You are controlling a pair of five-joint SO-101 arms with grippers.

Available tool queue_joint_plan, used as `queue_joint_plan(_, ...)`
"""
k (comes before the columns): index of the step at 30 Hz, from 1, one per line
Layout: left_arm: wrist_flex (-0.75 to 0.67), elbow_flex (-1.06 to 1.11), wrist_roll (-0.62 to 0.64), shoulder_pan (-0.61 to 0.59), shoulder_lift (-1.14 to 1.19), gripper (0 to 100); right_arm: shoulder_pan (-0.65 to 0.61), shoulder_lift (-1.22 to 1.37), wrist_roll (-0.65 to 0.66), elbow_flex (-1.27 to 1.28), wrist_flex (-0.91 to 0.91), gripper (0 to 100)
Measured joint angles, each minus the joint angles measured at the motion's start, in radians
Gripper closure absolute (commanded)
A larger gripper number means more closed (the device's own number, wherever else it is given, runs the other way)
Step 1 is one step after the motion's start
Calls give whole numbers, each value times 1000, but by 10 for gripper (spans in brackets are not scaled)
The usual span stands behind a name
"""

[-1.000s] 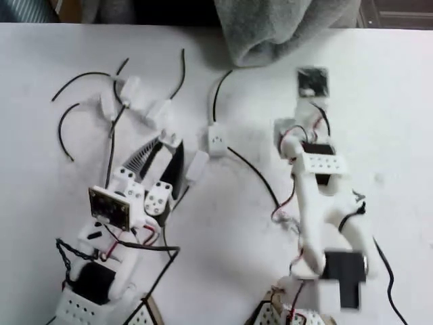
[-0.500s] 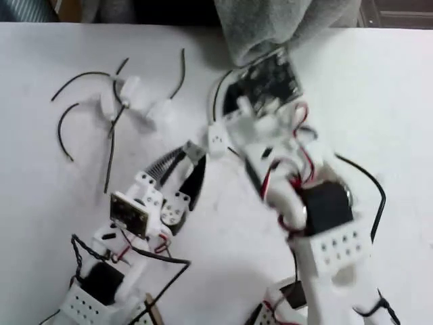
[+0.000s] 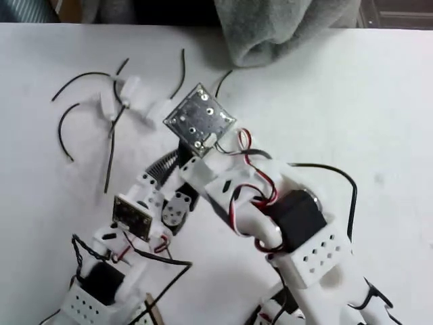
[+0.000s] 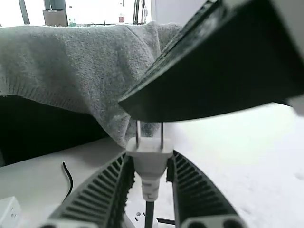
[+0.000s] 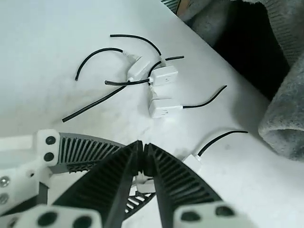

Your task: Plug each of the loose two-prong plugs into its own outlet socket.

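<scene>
My left gripper point(image 4: 149, 166) is shut on a white two-prong plug point(image 4: 148, 151), held off the table with its prongs pointing away from the wrist. In the high view that gripper point(image 3: 169, 164) sits at table centre, partly under the right arm's wrist plate point(image 3: 199, 123). My right gripper point(image 5: 141, 145) is shut with its tips touching, directly above the left gripper's ribbed fingers point(image 5: 85, 148). One of the right gripper's black fingers point(image 4: 213, 71) hangs just over the prongs. A white outlet block point(image 5: 192, 161) with a short cord lies beside the right gripper's fingers.
Three more outlet blocks point(image 5: 164, 76) point(image 5: 161, 108), each with a plug point(image 5: 137, 69) in it, lie in a cluster at the back left point(image 3: 128, 91), among short black cords point(image 3: 67, 128). A grey cloth point(image 3: 270, 27) drapes over the far table edge.
The right arm has swung from the table's right side across to the centre, now over the left gripper and covering the middle outlet. The left gripper shifted slightly right with its plug.
</scene>
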Motion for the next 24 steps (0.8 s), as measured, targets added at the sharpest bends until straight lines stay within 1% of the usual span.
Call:
queue_joint_plan(4,0,0,0,-2,2,977,2,6,0,54,-12,979)
queue_joint_plan(12,2,9,0,-38,6,977,135,6,3,233,-196,979)
queue_joint_plan(16,2,8,0,-38,6,977,196,11,2,264,-207,979)
queue_joint_plan(21,2,8,0,-38,6,977,229,18,2,264,-207,979)
queue_joint_plan(24,-6,-2,0,-57,-14,977,269,37,3,279,-195,979)
